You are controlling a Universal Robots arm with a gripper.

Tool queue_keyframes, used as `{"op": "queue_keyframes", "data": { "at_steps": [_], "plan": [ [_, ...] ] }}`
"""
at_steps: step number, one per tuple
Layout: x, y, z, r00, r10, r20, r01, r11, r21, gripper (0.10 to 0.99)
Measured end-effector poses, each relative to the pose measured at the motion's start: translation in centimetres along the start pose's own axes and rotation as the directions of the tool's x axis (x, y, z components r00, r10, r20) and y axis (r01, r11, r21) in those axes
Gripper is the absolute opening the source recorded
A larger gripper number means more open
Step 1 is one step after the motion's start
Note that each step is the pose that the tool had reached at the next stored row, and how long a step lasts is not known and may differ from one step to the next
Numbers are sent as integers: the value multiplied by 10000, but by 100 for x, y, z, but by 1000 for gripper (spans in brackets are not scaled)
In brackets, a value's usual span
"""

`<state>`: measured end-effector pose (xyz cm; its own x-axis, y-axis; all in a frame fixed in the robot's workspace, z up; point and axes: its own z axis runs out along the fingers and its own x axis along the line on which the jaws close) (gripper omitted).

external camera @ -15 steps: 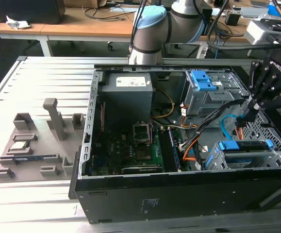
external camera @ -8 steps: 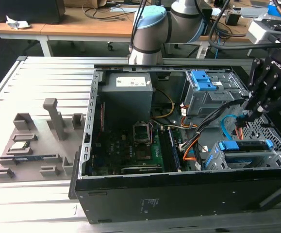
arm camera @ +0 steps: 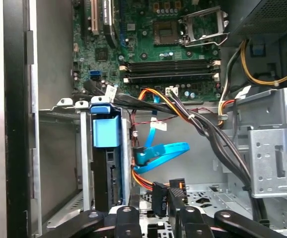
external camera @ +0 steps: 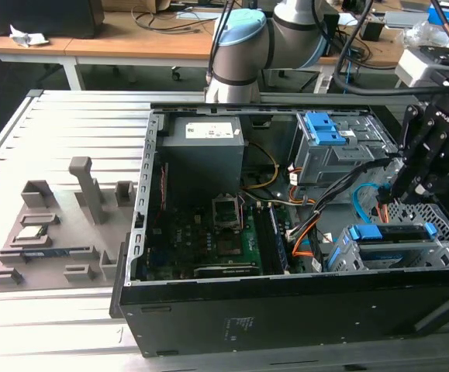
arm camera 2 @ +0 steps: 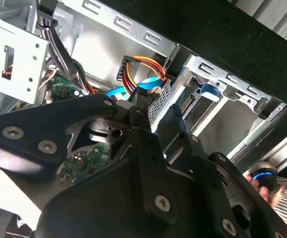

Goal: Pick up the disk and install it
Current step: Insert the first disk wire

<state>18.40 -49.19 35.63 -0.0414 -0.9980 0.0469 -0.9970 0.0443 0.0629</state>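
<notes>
The disk (arm camera: pixel 106 163) sits in its bay; the gripper (external camera: pixel 401 180), grasp indiscernible, hovers close and risks snagging cables (arm camera: pixel 202 124).

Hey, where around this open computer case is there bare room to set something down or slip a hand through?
Free: the ribbed metal table beyond the grey fixture tray, toward the exterior view's left. Inside the case, the empty slot beside the blue-framed disk in the drive cage. Crowded: the bundle of black cables and blue data cable around the claw.
</notes>
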Motion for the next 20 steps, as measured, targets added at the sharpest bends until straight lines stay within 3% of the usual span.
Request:
{"op": "queue_keyframes", "data": {
  "at_steps": [5,6,7,13,20],
  "plan": [
    [0,0,0,10000,1,-4,-1,10000,0,349],
    [1,0,0,10000,1,-5,-1,10000,0,216],
    [1,0,0,10000,1,-6,-1,10000,0,169],
    [14,-1,2,10000,1,-10,-1,10000,0,169],
    [179,-9,17,10000,2,-35,-2,10000,1,169]
  ]
}}
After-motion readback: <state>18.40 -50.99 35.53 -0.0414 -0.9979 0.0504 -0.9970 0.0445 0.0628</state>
